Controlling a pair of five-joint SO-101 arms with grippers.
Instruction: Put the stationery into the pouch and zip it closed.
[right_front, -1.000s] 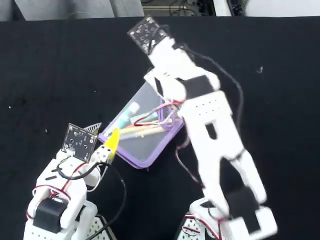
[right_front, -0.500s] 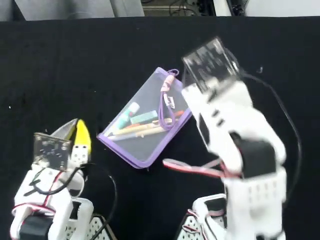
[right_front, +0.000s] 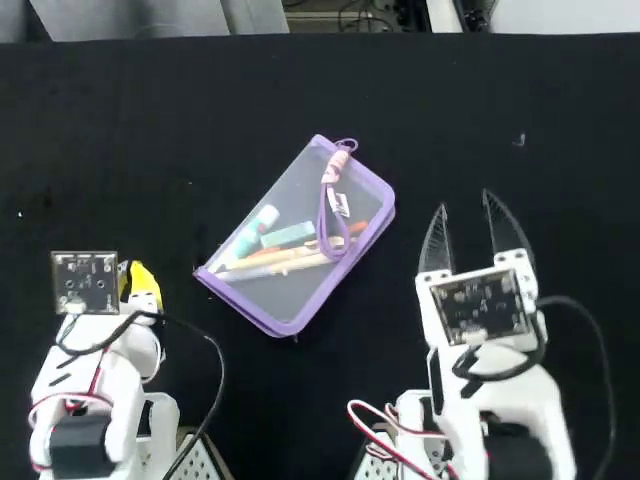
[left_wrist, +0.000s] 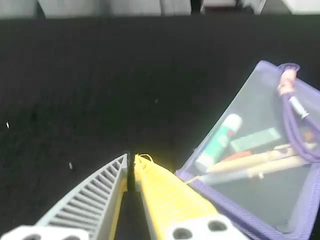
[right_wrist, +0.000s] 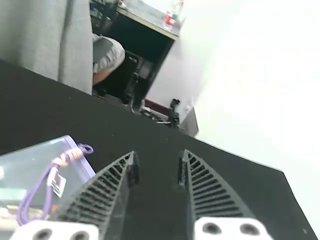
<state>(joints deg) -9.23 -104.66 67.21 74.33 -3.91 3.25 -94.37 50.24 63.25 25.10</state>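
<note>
Both arms are pulling back toward the near edge. The right gripper (right_front: 466, 206) is hanging partly open and empty, and the left gripper (left_wrist: 131, 159) is pressed together on nothing. The pouch (right_front: 318, 200) is lying mid-table, apart from both, with the stationery (right_front: 283, 245) inside it - probably the task is finishing.

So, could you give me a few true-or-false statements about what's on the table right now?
1. The pouch lies on the black table, and neither arm touches it. True.
2. The stationery is scattered on the table beside the pouch. False: the pens and other pieces are inside the clear pouch.
3. The right arm's fingers are partly open with nothing between them. True.
4. The left arm's fingers are holding a pen. False: they are pressed together and hold nothing.
</note>
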